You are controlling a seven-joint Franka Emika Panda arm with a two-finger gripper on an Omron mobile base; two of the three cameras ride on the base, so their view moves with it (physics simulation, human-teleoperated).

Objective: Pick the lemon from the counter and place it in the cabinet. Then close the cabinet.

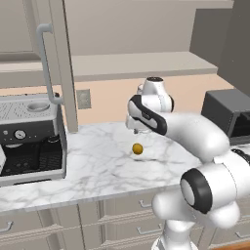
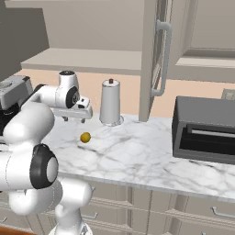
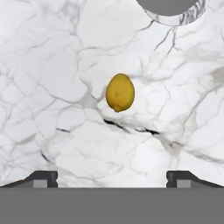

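Note:
The lemon [image 1: 137, 148] [image 2: 85, 137] lies alone on the white marble counter [image 1: 97, 166] [image 2: 137, 156]. My gripper [image 2: 75, 118] [image 1: 138, 131] hangs a short way above it, pointing down, apart from the fruit. In the hand view the lemon [image 3: 120, 92] sits mid-frame on the counter [image 3: 52, 87], ahead of the open gripper [image 3: 112, 179], with nothing between the fingertips [image 3: 43, 178]. The cabinet stands open above the counter: its door [image 1: 63, 63] [image 2: 153, 59] swings outward, showing the long bar handle [image 1: 46, 63] [image 2: 163, 59] and a bare shelf [image 1: 136, 63] [image 2: 87, 59].
A paper towel roll [image 2: 110, 102] stands just behind the lemon; its base [image 3: 170, 8] shows in the hand view. A coffee machine [image 1: 29, 136] occupies the counter's left end, a dark toaster oven [image 2: 206, 128] [image 1: 229, 114] its right. Drawer fronts [image 1: 122, 215] run below.

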